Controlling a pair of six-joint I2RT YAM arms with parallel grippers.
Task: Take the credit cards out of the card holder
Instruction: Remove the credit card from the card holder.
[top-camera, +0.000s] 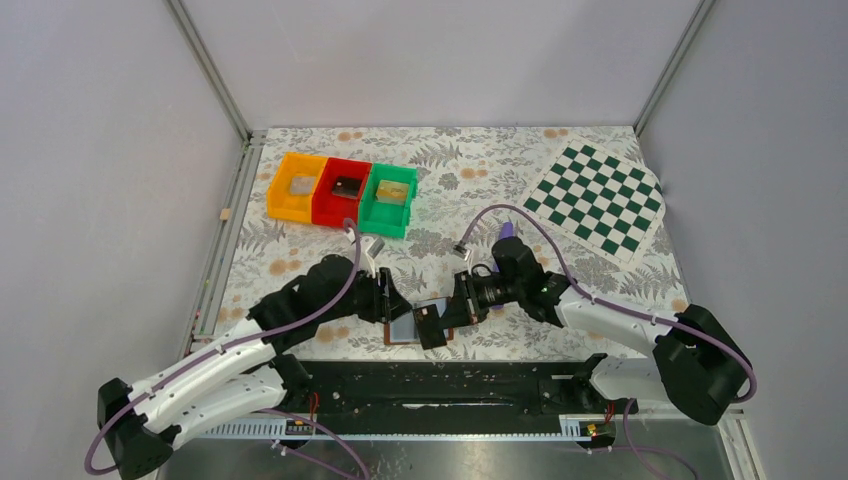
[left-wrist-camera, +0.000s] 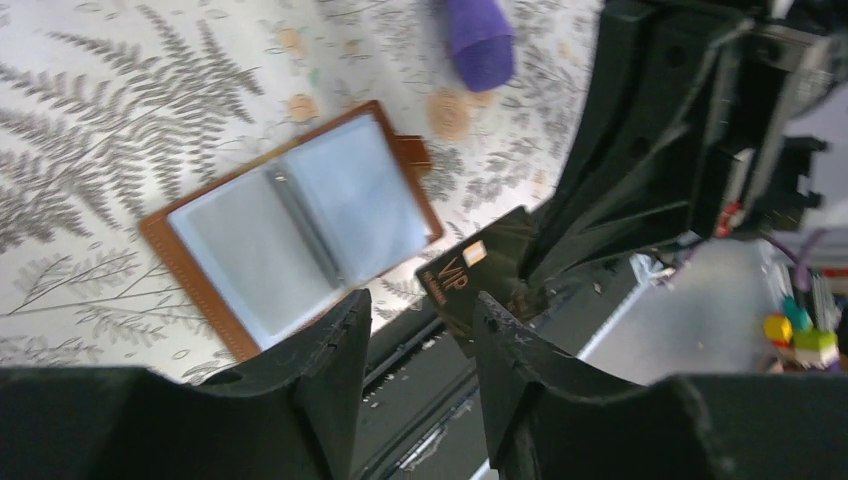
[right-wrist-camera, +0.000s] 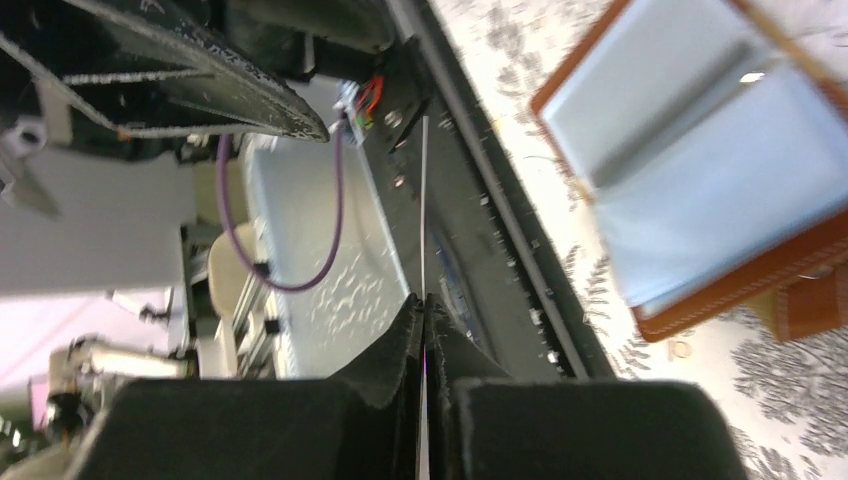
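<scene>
The card holder (top-camera: 403, 328) lies open on the table near the front edge, brown outside with pale blue-grey panels; it also shows in the left wrist view (left-wrist-camera: 295, 225) and the right wrist view (right-wrist-camera: 700, 170). My right gripper (top-camera: 455, 312) is shut on a black card marked VIP (left-wrist-camera: 478, 265), held off the table above the holder; in its own view (right-wrist-camera: 426, 305) the card (right-wrist-camera: 424, 200) shows edge-on as a thin line. My left gripper (left-wrist-camera: 420, 305) is open, its fingertips just short of the card's free end, above the holder's far edge.
Orange (top-camera: 296, 186), red (top-camera: 346, 190) and green (top-camera: 390, 198) bins stand at the back left, each with something small inside. A checkerboard mat (top-camera: 598, 200) lies at the back right. A purple stick (top-camera: 507, 231) lies behind the right arm. The black base rail (top-camera: 430, 385) runs along the front edge.
</scene>
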